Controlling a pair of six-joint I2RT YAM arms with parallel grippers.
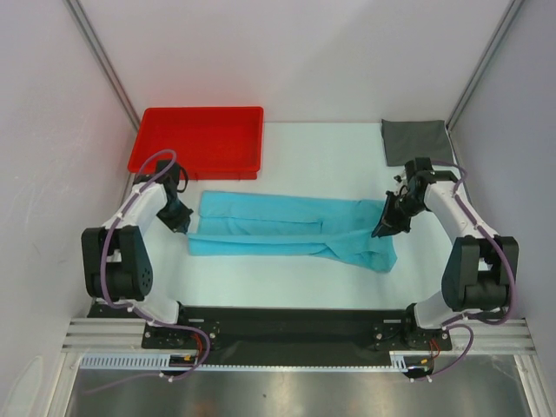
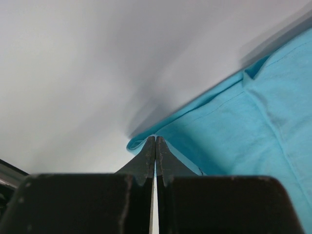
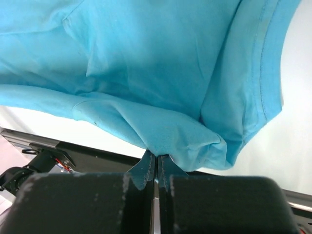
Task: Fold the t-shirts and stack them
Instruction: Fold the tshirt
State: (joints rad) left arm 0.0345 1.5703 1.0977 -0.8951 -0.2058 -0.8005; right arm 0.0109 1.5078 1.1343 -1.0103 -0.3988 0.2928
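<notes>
Currently teal t-shirt (image 1: pixel 287 228) lies btw L gripper (image 1: pixel 181 224) & R gripper (image 1: pixel 382 230), both pinching it.

Top cam overhead; wrist cams close on teal shirt (image 1: pixel 287 228).

Red tray (image 1: pixel 201 139), turquoise t-shirt (image 1: pixel 287 228), dark grey t-shirt (image 1: pixel 415 141) (both plain)

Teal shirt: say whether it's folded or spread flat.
Partly folded: the teal shirt lies as a long narrow strip with overlapping layers.
</notes>
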